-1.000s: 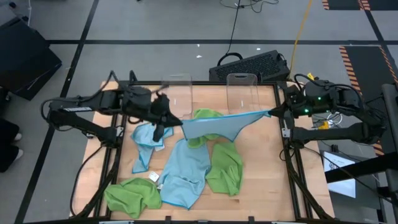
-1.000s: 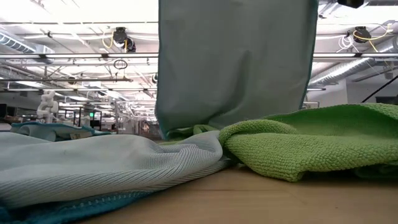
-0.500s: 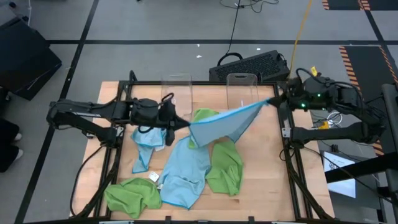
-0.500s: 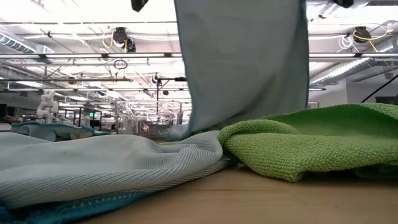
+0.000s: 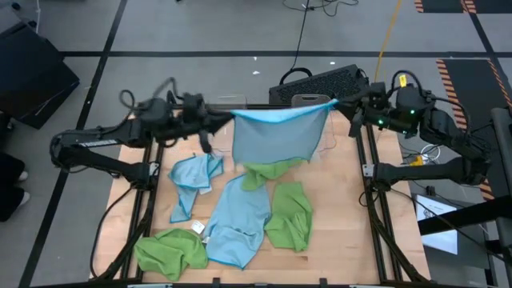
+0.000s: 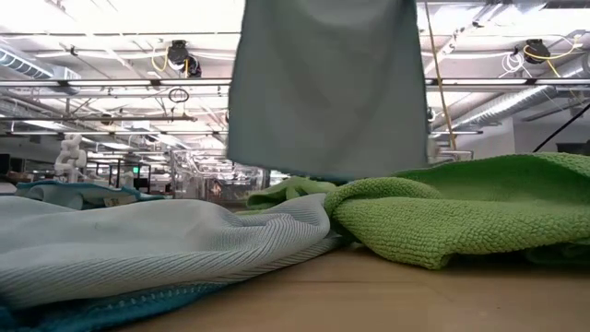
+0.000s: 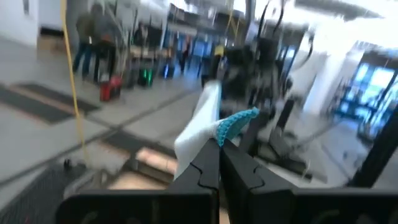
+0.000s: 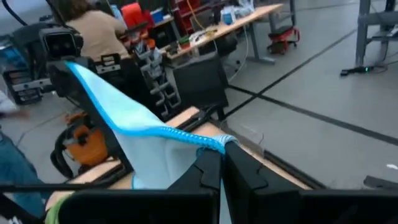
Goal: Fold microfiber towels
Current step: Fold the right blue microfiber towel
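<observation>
A light blue microfiber towel (image 5: 276,136) hangs spread like a curtain near the table's far edge, between my two grippers; it also shows in the low view (image 6: 327,88). My left gripper (image 5: 230,118) is shut on its top left corner and my right gripper (image 5: 336,102) on its top right corner. Below it a lime green towel (image 5: 270,170) lies crumpled on the table. More towels lie on the wood: a small blue one (image 5: 194,180), a larger blue one (image 5: 240,220) and two green ones (image 5: 288,214) (image 5: 170,250). My left gripper pinches the towel's top left corner (image 7: 237,119) between its two fingers, which reach in about level from the table's left. The towel hangs below, clear of the table. My right gripper pinches the top right corner (image 8: 214,143) between its two fingers, level from the table's right. The top hem (image 8: 143,127) runs nearly taut between the two holds.
Two clear plastic bins (image 5: 226,106) (image 5: 314,102) stand at the far edge, right behind the hanging towel. A black case with a handle (image 5: 324,82) lies beyond the table. The black frame rails (image 5: 366,172) run along both sides. People and benches show in the room behind.
Both grippers have risen, moved toward the table's far edge and tipped up to about level. The blue towel, earlier stretched slanting over the green towel, now hangs flat and upright, its lower edge lifted off the pile.
</observation>
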